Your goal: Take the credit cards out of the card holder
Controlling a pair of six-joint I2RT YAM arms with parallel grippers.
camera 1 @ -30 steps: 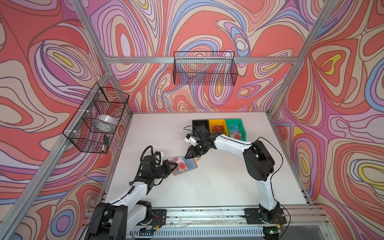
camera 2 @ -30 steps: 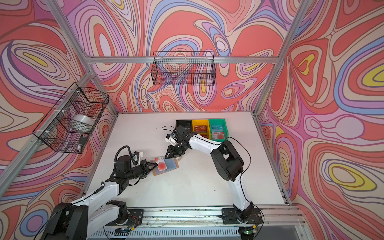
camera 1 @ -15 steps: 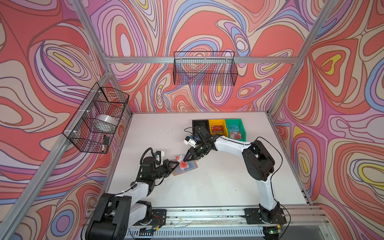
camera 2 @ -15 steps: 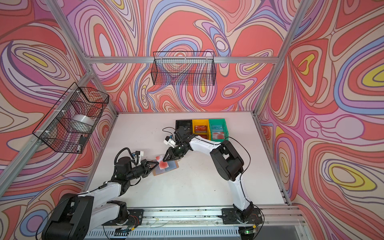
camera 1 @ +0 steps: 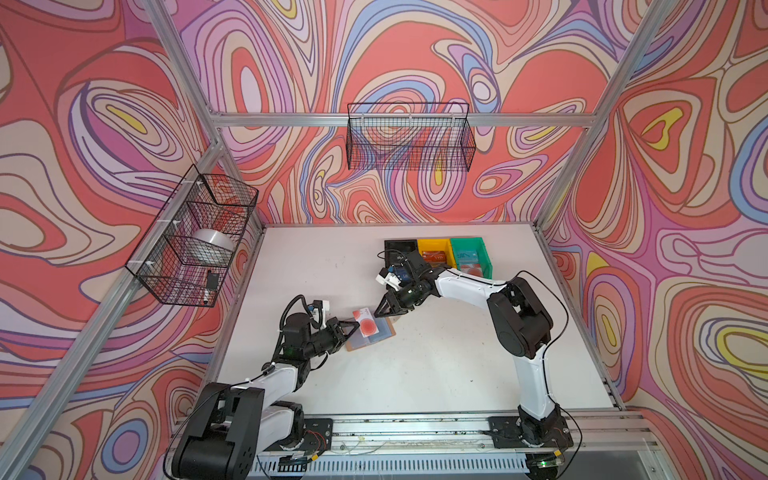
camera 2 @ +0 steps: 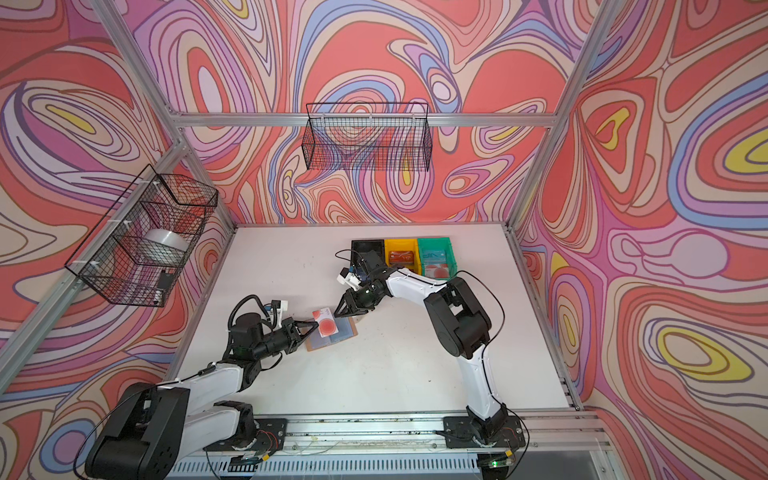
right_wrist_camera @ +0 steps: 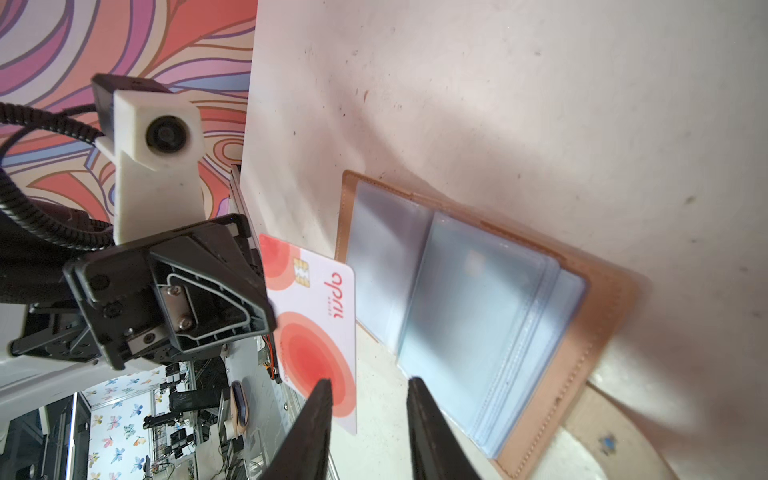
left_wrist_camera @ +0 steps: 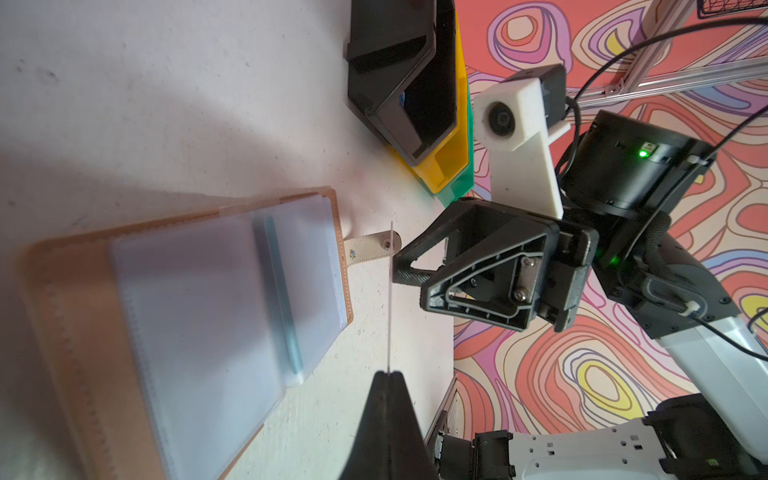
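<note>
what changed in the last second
The right gripper stayed near the far edge of the card, jaws open. The left gripper kept its grip on the card, and the holder stayed open where it lay.

Left hand (camera 1: pixel 352 327) pinched closed, right hand (camera 1: pixel 379 311) slightly parted, both extended low, facing each other.
</note>
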